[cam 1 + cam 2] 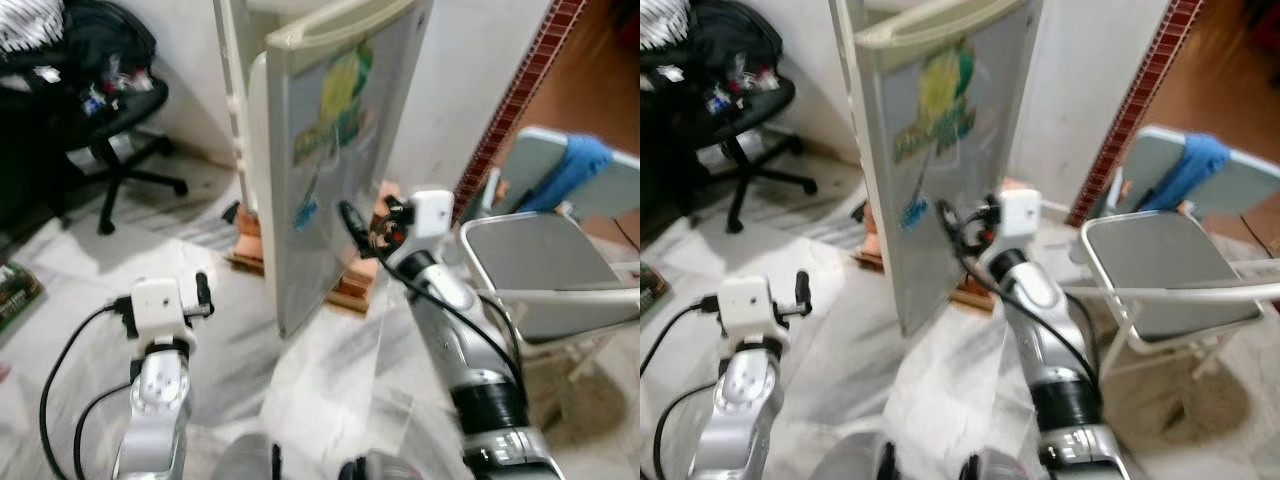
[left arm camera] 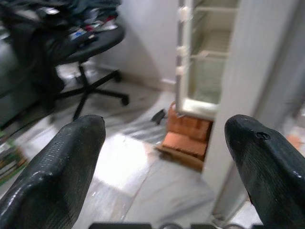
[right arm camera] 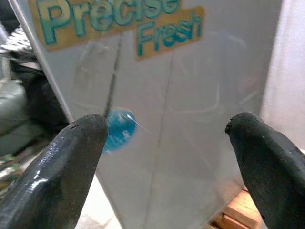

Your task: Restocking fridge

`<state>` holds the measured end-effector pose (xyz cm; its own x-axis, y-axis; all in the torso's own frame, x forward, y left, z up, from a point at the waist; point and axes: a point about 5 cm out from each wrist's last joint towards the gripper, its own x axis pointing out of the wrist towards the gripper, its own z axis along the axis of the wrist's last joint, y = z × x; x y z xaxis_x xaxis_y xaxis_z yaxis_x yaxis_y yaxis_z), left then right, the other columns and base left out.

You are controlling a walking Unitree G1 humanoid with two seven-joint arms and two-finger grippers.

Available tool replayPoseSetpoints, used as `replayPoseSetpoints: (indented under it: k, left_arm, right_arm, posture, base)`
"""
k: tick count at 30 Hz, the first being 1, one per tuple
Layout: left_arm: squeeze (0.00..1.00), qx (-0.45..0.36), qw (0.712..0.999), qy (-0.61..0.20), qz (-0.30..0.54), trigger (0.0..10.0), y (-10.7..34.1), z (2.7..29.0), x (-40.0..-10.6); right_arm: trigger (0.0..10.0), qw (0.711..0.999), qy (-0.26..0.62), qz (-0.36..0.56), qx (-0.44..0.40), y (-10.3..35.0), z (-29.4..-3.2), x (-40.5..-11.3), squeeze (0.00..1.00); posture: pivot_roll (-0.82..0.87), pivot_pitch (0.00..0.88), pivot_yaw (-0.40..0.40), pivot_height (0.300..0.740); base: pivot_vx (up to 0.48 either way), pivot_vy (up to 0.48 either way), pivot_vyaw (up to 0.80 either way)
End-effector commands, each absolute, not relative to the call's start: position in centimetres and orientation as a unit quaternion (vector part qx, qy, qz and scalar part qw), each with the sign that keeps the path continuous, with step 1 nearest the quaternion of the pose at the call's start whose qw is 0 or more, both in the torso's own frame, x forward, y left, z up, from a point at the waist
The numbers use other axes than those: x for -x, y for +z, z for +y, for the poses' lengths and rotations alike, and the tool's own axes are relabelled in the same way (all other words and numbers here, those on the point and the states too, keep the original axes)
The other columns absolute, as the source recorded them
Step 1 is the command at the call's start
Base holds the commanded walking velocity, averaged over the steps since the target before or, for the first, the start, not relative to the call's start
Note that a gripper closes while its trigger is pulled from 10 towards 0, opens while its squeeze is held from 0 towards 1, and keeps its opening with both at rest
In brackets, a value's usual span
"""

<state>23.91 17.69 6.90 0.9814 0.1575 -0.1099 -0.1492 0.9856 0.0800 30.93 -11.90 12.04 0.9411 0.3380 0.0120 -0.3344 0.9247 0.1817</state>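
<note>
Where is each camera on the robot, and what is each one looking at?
Left eye view: on the head, looking forward and down at the fridge door, a folding chair, both silver arms.
Right eye view: the head's other eye, same scene.
Left wrist view: along the open left pincer at the office chair and fridge shelves.
Right wrist view: along the open right pincer at the door's blue sticker.
Shared: all four show the fridge.

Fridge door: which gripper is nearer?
Right. The right gripper is raised at the fridge door face, open. The left gripper sits low, off the door's edge, also open.
</note>
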Motion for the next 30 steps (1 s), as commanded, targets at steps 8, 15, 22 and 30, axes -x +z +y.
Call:
replayPoseSetpoints:
  k: [8, 15, 22, 30]
  left_arm:
    - [0.00, -0.042, 0.996, 0.069, 0.034, 10.0, 8.1, 17.8, -24.9]
    - [0.00, -0.051, 0.997, 0.058, 0.018, 10.0, 8.9, 18.2, -25.0]
    - [0.00, -0.048, 0.997, 0.053, 0.022, 10.0, 8.8, 18.1, -24.7]
    - [0.00, -0.045, 0.998, 0.048, 0.019, 10.0, 8.7, 17.9, -24.3]
  right_arm:
    - [10.0, 0.985, 0.160, -0.012, -0.057, 11.7, -11.7, -30.7, 0.00]
    - [10.0, 0.988, 0.147, -0.024, -0.049, 12.0, -11.5, -30.7, 0.00]
    - [10.0, 0.990, 0.130, -0.026, -0.042, 11.5, -12.3, -30.2, 0.00]
    - [10.0, 0.996, 0.079, -0.036, -0.028, 11.6, -13.7, -30.2, 0.00]
  posture:
    - [0.12, 0.073, -0.026, 0.740]
    - [0.12, 0.101, -0.013, 0.740]
    - [0.12, 0.109, -0.014, 0.740]
    - [0.12, 0.102, -0.001, 0.740]
  base:
    - [0.000, 0.443, -0.19]
    - [0.000, 0.446, 0.00]
    - [0.247, 0.388, -0.46]
    - [0.034, 0.037, -0.30]
